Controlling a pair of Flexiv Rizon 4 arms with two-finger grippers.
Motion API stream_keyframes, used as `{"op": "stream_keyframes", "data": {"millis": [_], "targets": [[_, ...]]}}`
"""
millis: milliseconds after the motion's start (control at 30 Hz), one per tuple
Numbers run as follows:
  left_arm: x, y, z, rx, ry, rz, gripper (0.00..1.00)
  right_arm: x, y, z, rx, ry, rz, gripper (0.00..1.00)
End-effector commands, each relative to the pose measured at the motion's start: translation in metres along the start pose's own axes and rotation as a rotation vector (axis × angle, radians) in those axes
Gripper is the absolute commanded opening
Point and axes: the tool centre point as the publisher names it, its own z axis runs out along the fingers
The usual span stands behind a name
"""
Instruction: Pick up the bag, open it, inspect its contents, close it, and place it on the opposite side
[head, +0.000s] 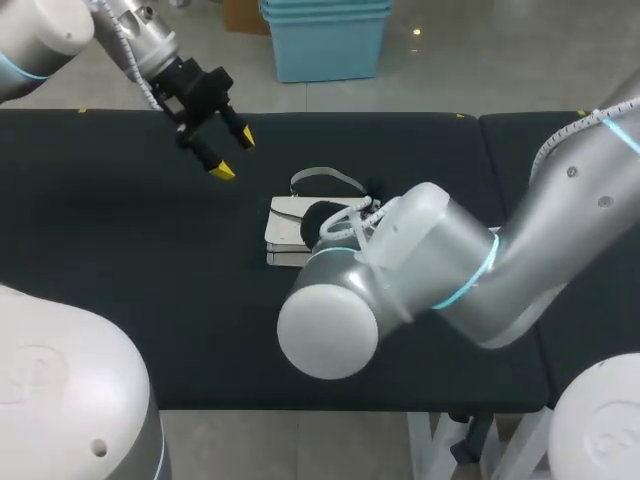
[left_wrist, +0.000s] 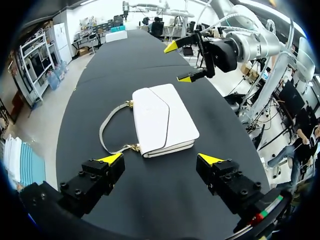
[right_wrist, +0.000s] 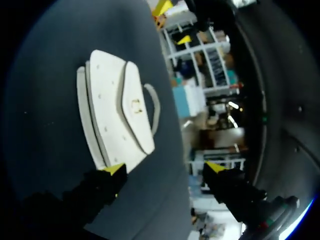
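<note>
A white handbag (head: 287, 230) lies flat on the black table, flap closed, its grey strap (head: 326, 179) looped on the far side. My left gripper (head: 233, 155) hangs open above the table, left of and beyond the bag, nothing between its fingers. In the left wrist view the bag (left_wrist: 162, 120) lies ahead of the open left gripper (left_wrist: 161, 159), and the right gripper (left_wrist: 178, 63) hovers open beyond it. In the right wrist view the bag (right_wrist: 117, 110) lies ahead of the open right gripper (right_wrist: 165, 167), nearer one finger. My right forearm hides the bag's right part in the head view.
The black table (head: 120, 260) stretches wide on the bag's left. A seam (head: 482, 135) divides it from a second section at the right. My right arm's wrist (head: 330, 330) bulks over the front middle of the table.
</note>
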Motion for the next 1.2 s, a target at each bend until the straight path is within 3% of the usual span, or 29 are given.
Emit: {"op": "stream_keyframes", "data": {"millis": [33, 200, 533, 933, 1033, 1167, 1200], "targets": [[-0.003, -0.005, -0.001, -0.006, -0.007, 0.022, 1.00, 0.014, -0.009, 0.004, -0.092, -0.085, -0.035, 1.00], [0.001, -0.018, 0.002, -0.022, -0.145, 0.100, 1.00, 0.030, -0.015, 0.009, -0.086, -0.107, -0.055, 1.00], [0.004, -0.031, 0.026, -0.064, -0.419, 0.256, 1.00, 0.035, -0.016, 0.017, -0.102, -0.096, -0.052, 1.00], [-0.001, -0.033, 0.038, -0.023, -0.520, 0.350, 1.00, 0.042, -0.005, 0.019, -0.126, -0.088, -0.087, 1.00], [-0.002, -0.033, 0.040, -0.032, -0.553, 0.373, 1.00, 0.044, -0.004, 0.020, -0.135, -0.090, -0.092, 0.81], [-0.004, -0.036, 0.044, -0.051, -0.593, 0.400, 1.00, 0.047, -0.001, 0.025, -0.143, -0.087, -0.098, 0.75], [-0.004, -0.036, 0.045, -0.045, -0.592, 0.404, 1.00, 0.048, 0.000, 0.026, -0.143, -0.087, -0.098, 0.67]]}}
